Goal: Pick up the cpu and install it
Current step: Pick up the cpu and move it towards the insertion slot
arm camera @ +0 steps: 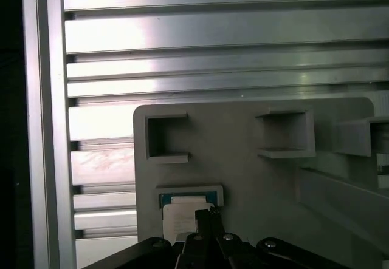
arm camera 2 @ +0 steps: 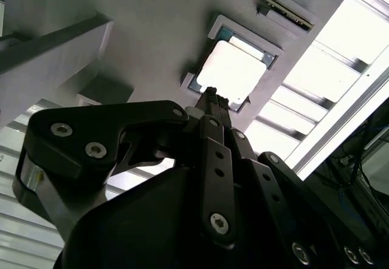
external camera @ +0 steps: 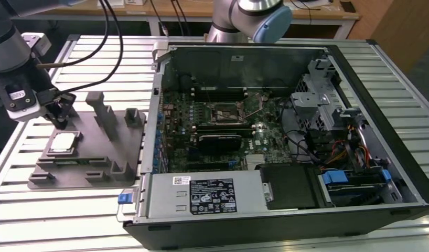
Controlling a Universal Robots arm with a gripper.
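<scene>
Your black claw [external camera: 61, 125] hangs just above the silvery square cpu [external camera: 63, 143], fingers pressed together on nothing. The cpu lies in the grey plastic tray [external camera: 95, 173] at the exterior view's left.

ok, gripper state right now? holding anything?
Gripper: shut, fingertips together, holding nothing. It hovers over the cpu, which lies in its recess in the grey tray.
</scene>
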